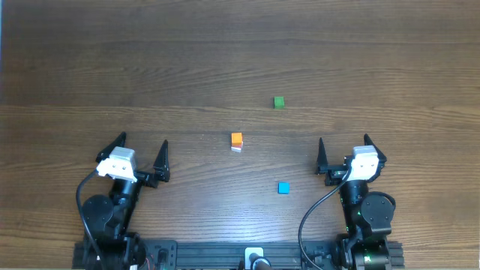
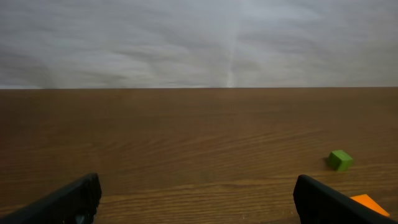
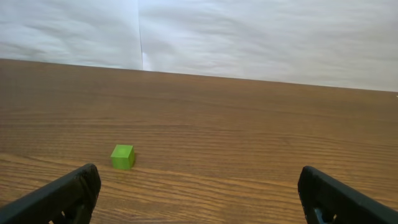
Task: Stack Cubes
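Note:
An orange cube (image 1: 237, 138) sits on top of a white cube (image 1: 237, 148) near the middle of the wooden table. A green cube (image 1: 279, 102) lies farther back to the right, and a blue cube (image 1: 283, 187) lies nearer the front. My left gripper (image 1: 142, 152) stands open at the front left, well left of the stack. My right gripper (image 1: 343, 150) stands open at the front right. In the left wrist view the green cube (image 2: 339, 160) and a corner of the orange cube (image 2: 369, 203) show past the open gripper (image 2: 196, 202). The right wrist view has the green cube (image 3: 122, 156) ahead of the open gripper (image 3: 199, 199).
The wooden table (image 1: 225, 67) stretches wide behind the cubes. A white backdrop (image 3: 249, 37) rises at the table's far edge. Both arm bases stand along the front edge.

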Tool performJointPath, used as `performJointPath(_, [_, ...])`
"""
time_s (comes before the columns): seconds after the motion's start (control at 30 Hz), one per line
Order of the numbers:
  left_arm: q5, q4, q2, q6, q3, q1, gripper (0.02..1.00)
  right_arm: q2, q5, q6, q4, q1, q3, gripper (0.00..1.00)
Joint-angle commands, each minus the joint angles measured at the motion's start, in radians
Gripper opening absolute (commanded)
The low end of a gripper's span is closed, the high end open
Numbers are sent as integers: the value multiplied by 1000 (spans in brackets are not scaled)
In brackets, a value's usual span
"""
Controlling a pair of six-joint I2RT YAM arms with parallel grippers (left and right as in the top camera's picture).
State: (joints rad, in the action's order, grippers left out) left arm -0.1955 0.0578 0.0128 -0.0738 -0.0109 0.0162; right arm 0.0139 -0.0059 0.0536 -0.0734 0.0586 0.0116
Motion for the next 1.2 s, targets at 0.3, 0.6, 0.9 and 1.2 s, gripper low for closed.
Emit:
performJointPath(0.3, [-17, -1, -10, 14, 5, -5, 998, -7, -12, 0, 2, -7, -7, 993])
performJointPath(0.6, [-17, -1, -10, 14, 5, -5, 1000, -7, -2, -2, 26, -7, -6, 993])
performJointPath(0.9, [-17, -1, -10, 14, 5, -5, 1000, 3, -13, -109, 66, -5, 92, 993])
performJointPath(1.2, [-17, -1, -10, 14, 5, -5, 1000, 351, -94, -101, -195, -5, 573, 993])
